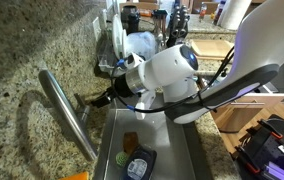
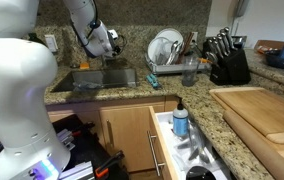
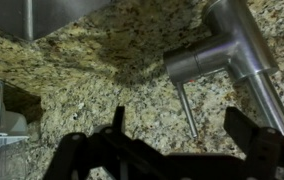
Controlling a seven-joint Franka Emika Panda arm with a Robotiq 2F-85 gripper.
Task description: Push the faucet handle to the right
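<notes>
In the wrist view the faucet handle [image 3: 186, 110] is a slim steel lever sticking out from the faucet's base [image 3: 197, 65], above the granite counter. The thick silver spout [image 3: 250, 60] runs off to the right. My gripper [image 3: 182, 128] is open, with one dark finger on each side of the lever's tip, and it holds nothing. I cannot tell whether a finger touches the lever. In an exterior view the gripper [image 1: 104, 98] sits close to the base of the long spout [image 1: 67, 112]; the handle is not clear there. In an exterior view the arm [image 2: 97, 40] reaches over the sink.
The steel sink [image 1: 172, 150] holds a sponge and a small container [image 1: 137, 163]. A dish rack with plates [image 2: 167, 50], a knife block [image 2: 227, 62] and a wooden cutting board [image 2: 264, 112] stand on the granite counter [image 3: 82, 90], and a blue bottle stands in the open drawer below.
</notes>
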